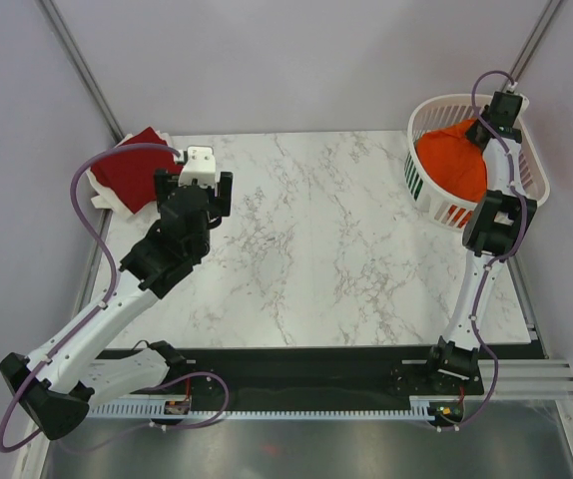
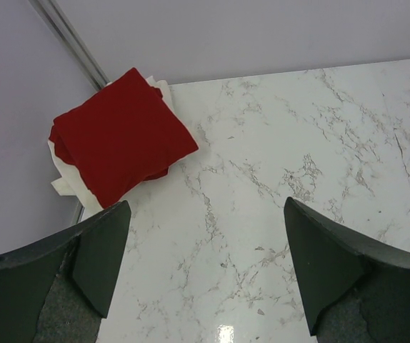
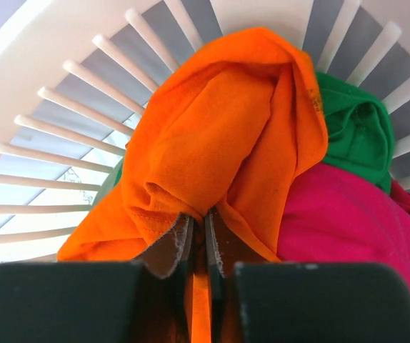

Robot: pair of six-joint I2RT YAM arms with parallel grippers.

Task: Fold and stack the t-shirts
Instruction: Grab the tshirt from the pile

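Note:
A bright orange t-shirt [image 1: 451,165] lies bunched on top in the white lattice basket [image 1: 434,104]. My right gripper [image 3: 206,218] reaches down into the basket and is shut on a fold of the orange t-shirt [image 3: 219,128]. Under it lie a green t-shirt [image 3: 355,128] and a magenta-pink t-shirt [image 3: 348,221]. A dark red t-shirt [image 1: 132,165] lies folded at the table's far left corner. My left gripper [image 2: 205,271] hovers open over bare marble just right of the dark red t-shirt [image 2: 123,136], with nothing between its fingers.
The dark red t-shirt rests on a white folded cloth [image 2: 66,179] that pokes out beneath it at the table's edge. The basket stands at the far right corner. Purple walls and a metal post [image 1: 77,60] close off the back.

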